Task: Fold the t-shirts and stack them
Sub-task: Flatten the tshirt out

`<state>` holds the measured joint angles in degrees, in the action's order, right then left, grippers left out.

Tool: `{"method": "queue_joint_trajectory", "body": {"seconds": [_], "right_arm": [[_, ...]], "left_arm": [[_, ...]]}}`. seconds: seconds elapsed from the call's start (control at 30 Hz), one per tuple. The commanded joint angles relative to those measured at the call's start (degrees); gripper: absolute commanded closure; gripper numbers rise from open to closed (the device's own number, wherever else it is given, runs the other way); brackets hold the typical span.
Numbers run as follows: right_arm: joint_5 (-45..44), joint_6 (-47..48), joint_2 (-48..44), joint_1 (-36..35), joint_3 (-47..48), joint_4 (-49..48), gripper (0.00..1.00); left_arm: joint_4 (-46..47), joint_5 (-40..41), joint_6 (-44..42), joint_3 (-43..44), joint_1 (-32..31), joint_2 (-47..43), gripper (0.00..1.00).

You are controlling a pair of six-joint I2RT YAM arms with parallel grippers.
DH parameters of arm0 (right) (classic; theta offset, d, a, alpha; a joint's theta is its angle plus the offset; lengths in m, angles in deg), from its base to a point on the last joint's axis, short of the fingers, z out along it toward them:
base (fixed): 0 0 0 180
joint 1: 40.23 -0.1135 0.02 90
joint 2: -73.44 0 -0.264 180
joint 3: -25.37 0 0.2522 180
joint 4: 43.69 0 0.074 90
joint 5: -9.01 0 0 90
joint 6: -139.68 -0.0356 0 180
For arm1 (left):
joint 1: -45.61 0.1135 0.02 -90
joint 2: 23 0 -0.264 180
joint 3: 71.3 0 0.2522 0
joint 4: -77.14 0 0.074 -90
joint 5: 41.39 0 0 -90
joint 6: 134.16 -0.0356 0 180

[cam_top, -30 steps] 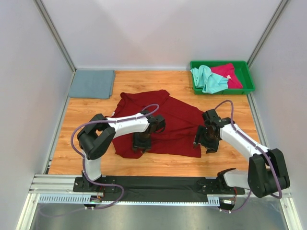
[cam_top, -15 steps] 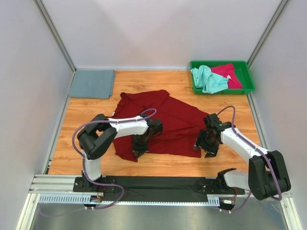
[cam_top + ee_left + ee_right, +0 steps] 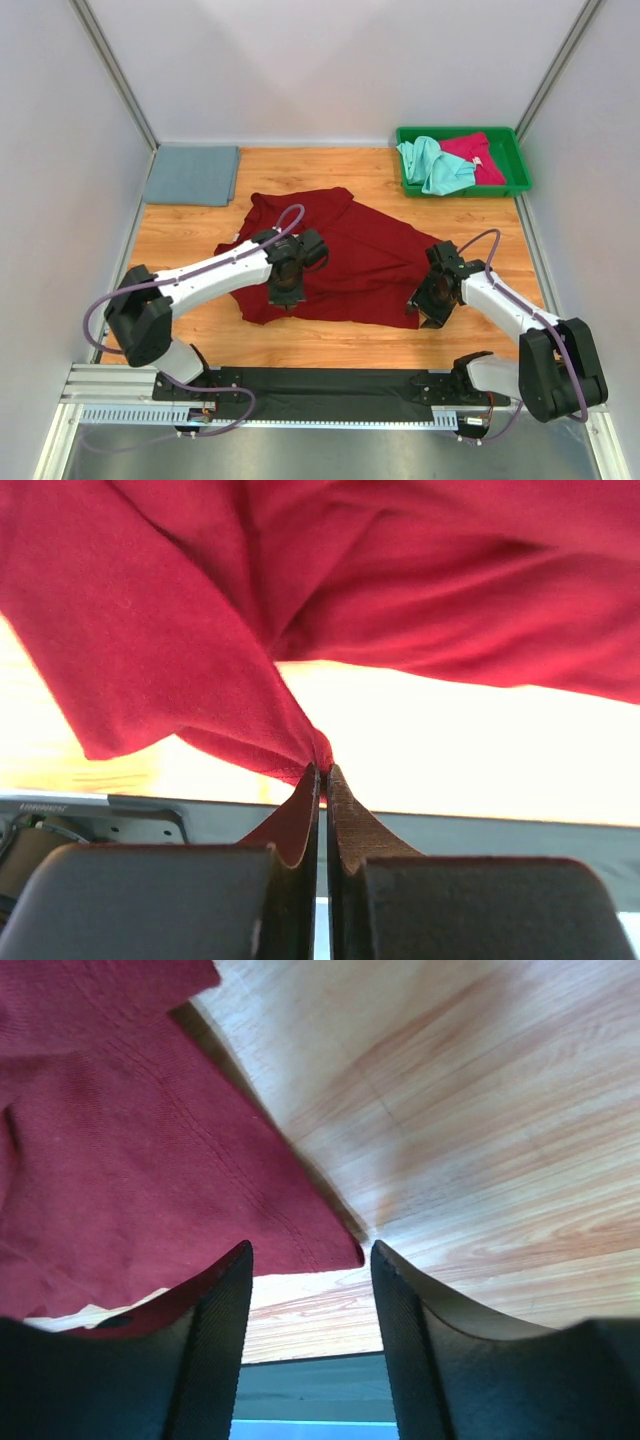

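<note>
**A:** Item one, nearest: left gripper. Condition?

**B:** Jaws pressed together on a fold of the dark red t-shirt. The cloth gathers to a peak right at the tips and hangs lifted off the table just beyond them.

**A:** Item two: right gripper.

**B:** Jaws apart, holding nothing. The shirt's stitched corner lies flat on the wood between the two fingers, just ahead of the tips.

**A:** Handling notes for the shirt?

**B:** By appearance a light, limp knit with no stiffness; it drapes and creases wherever it is lifted. Not fragile. A single layer would probably slide out of a shallow pinch.

**A:** Recommended hold?

**B:** At the hem or a corner, where the cloth is doubled. Take it deep between the pads, both hands on the same edge, so the panel hangs level.

**A:** Beyond the hands?

**B:** The rest of the shirt spreads away from both grippers, rumpled.
- Far out past the left hand: slate grey-blue t-shirt, folded flat.
- Far out past the right hand: green tray, holding the mint green t-shirt and pinkish-red t-shirt, both bunched.
</note>
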<state>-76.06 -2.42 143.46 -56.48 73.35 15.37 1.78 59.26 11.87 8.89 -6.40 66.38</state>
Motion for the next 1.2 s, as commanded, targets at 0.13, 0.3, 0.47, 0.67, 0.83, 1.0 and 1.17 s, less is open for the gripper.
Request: {"method": "queue_joint_trajectory", "body": {"seconds": [0.13, 0.3, 0.47, 0.67, 0.83, 1.0, 1.17], "right_arm": [[-2.82, -3.10, -0.68, -0.89, 0.94, 2.78, 0.46], [-2.56, -6.43, 0.47, -1.50, 0.15, 0.50, 0.47], [-3.61, -9.07, 3.98, -2.20, -0.46, -0.56, 0.49], [-4.84, -10.66, 8.29, -2.12, -1.61, -3.98, 0.57], [-8.00, -10.48, 8.38, -2.21, -3.72, -8.38, 0.66], [-11.86, -7.94, 3.91, -2.12, -1.44, -6.20, 1.00], [-12.22, -0.21, 0.30, -2.21, 13.75, -1.45, 1.00]], "left_arm": [[-1.94, 2.44, -1.80, 5.02, -0.20, -5.80, 1.00], [-3.34, 3.58, -1.36, 7.04, -0.11, -7.20, 1.00], [-5.71, 5.34, -1.63, 10.03, 0.50, -8.78, 1.00], [-7.91, 6.57, -1.71, 11.96, 2.52, -11.77, 1.00], [-9.94, 7.89, -2.15, 13.54, 4.63, -15.20, 1.00], [-13.27, 12.10, -4.60, 17.23, 8.32, -19.42, 1.00], [-12.58, 16.84, -11.19, 24.96, 10.96, -21.53, 1.00]]}}
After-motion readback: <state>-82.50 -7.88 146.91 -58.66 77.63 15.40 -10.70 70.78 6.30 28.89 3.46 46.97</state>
